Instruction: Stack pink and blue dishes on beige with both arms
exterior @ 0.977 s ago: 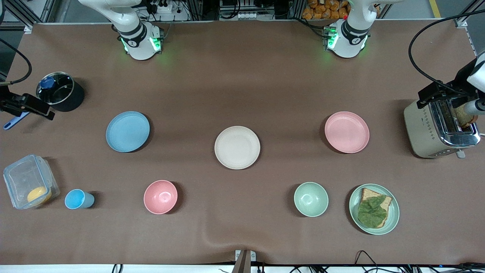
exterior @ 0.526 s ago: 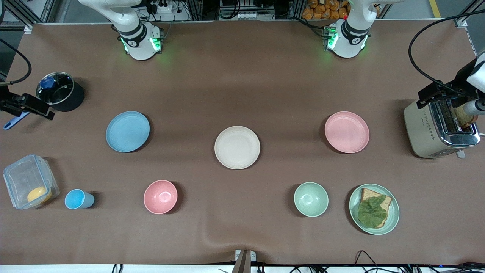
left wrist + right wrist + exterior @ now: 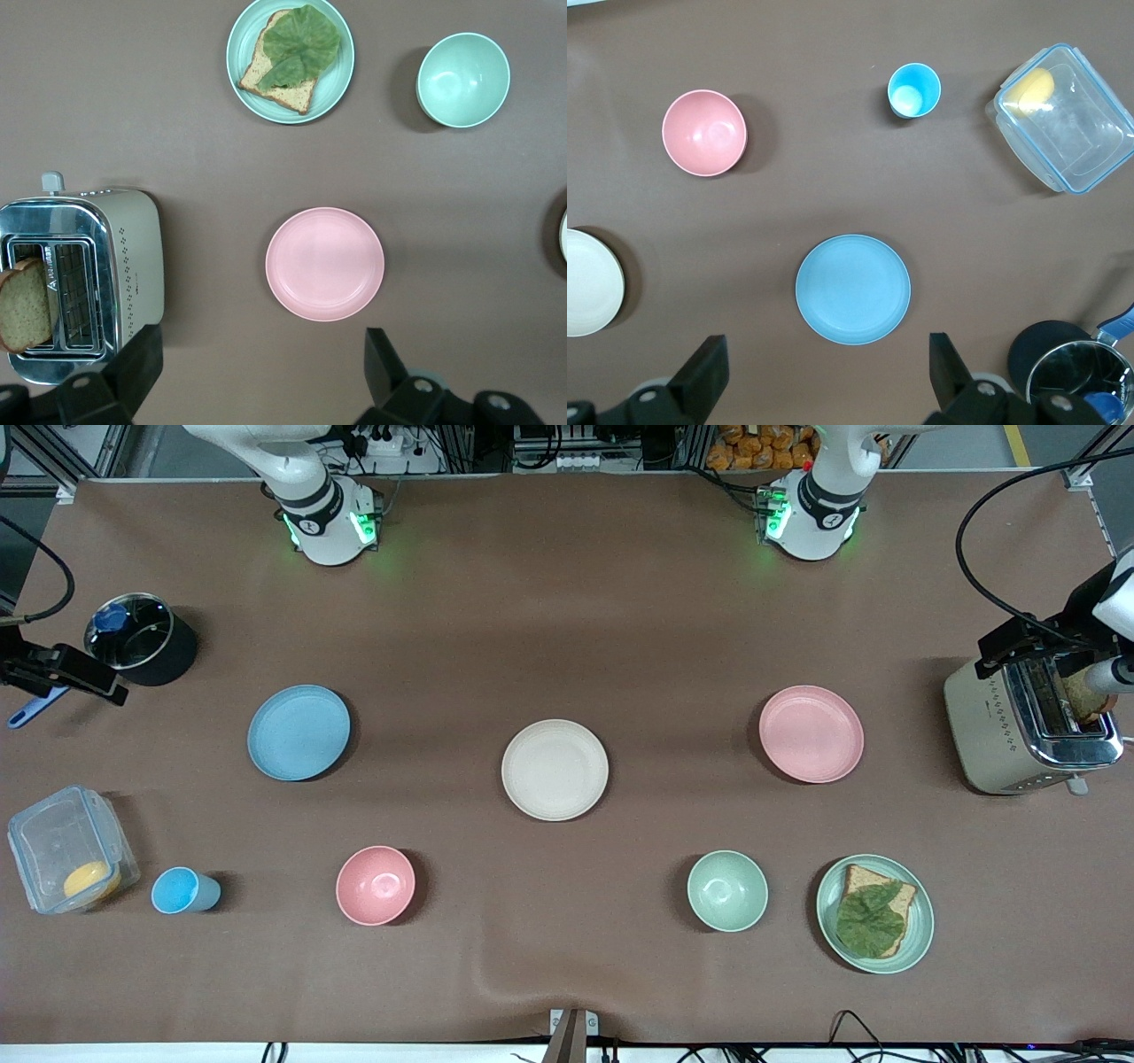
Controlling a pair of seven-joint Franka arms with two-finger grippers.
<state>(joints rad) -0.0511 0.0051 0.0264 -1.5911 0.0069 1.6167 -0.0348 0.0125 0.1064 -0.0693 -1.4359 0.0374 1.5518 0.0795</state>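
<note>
The beige plate lies at the table's middle. Toward the right arm's end lies the blue plate, toward the left arm's end the pink plate; all three lie flat and apart. My left gripper hangs open high over bare table beside the pink plate, nothing between its fingers. High over bare table beside the blue plate, my right gripper is open and empty too. The beige plate's edge shows in the right wrist view.
A toaster with a bread slice stands at the left arm's end. Nearer the front camera are a green plate with toast, a green bowl, a pink bowl, a blue cup and a clear box. A pot stands at the right arm's end.
</note>
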